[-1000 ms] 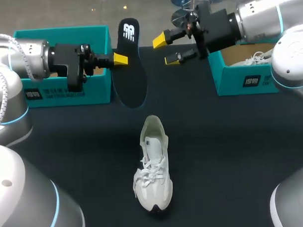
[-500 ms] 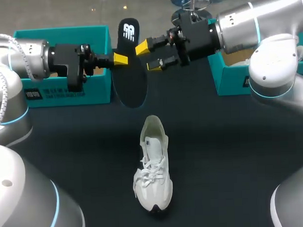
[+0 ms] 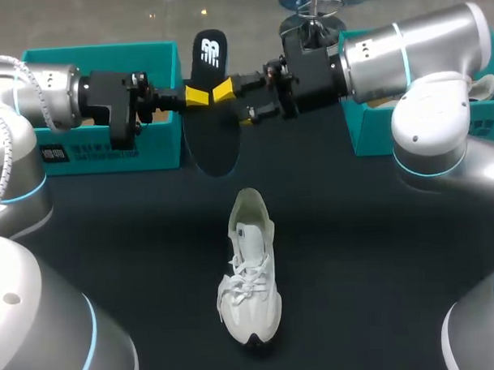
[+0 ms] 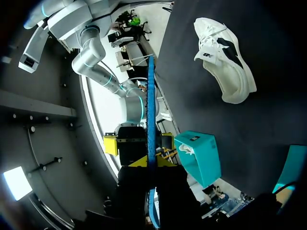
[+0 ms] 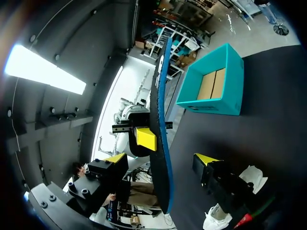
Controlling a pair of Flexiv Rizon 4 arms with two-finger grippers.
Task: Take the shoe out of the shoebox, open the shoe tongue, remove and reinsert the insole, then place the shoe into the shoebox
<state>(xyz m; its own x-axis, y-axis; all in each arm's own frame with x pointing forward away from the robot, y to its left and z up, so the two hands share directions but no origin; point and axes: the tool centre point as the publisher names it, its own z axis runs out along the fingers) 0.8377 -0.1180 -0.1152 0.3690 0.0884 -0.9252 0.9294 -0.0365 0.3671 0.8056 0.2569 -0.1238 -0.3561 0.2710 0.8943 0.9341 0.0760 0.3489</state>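
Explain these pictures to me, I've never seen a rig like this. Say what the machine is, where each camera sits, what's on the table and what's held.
This is a robot with two arms at a dark table. The head view looks down from above and behind it. Each round picture comes from a camera on one arm's wrist, looking out along its fingers. Each arm ends in an end effector, a clamp of two fingers with yellow tips. On the table lie a white shoe, a left shoebox and a right shoebox, both teal. The left end effector is shut on a black insole and holds it in the air above the table. The right end effector is open, with one finger on either side of the insole, not gripping it.
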